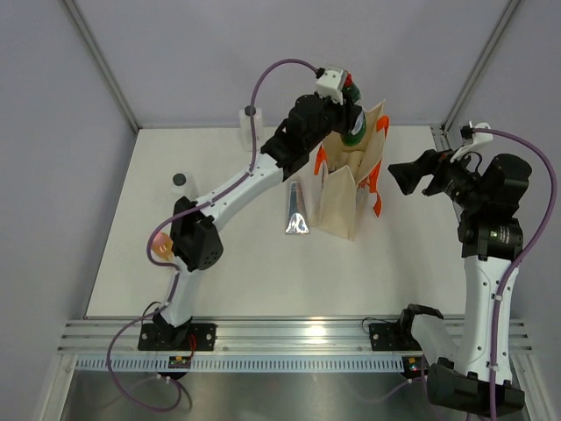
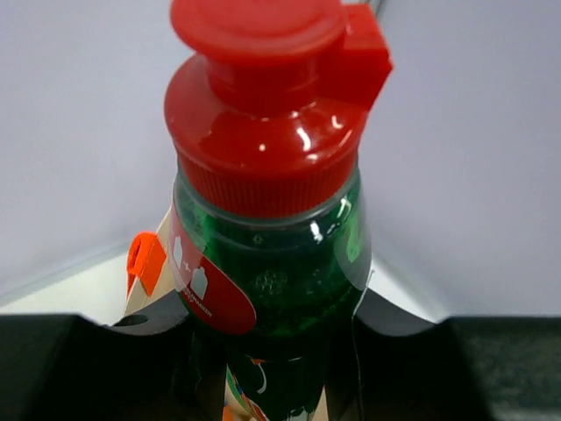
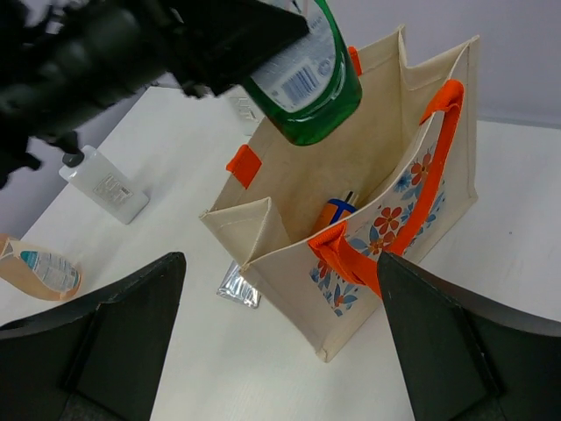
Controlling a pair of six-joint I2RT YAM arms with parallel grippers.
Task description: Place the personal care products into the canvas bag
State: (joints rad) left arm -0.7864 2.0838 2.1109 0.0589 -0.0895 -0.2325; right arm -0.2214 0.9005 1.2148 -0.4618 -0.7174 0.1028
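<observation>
While the left arm reaches long and high across the white table [image 1: 263,272], the left gripper [image 1: 351,114] pinches the green bottle [image 1: 356,134] tight around its middle. From the right wrist camera, the bottle hangs in the air right over the open top of the canvas bag [image 1: 337,206], not touching it, with its round bottom tilted down toward the opening. Its plastic is shiny, see-through dark green, and it has a fat red cap [image 2: 263,149] with little ridges around the edge.

The right arm is bent like an elbow at the right side. The right gripper [image 1: 399,175] points at the bag from well apart, with its two black fingers [image 3: 131,333] spread wide and nothing between them.

The bag is stiff beige cloth, shaped like a box, with bright orange handles [image 3: 443,114] and painted flowers on its side. An orange bottle [image 3: 336,212] with a blue cap lies inside it. A flat silver tube [image 1: 296,215] lies just beside the bag. Farther left on the table are a clear bottle [image 1: 180,181] with a black cap and a peach bottle [image 1: 160,246].
</observation>
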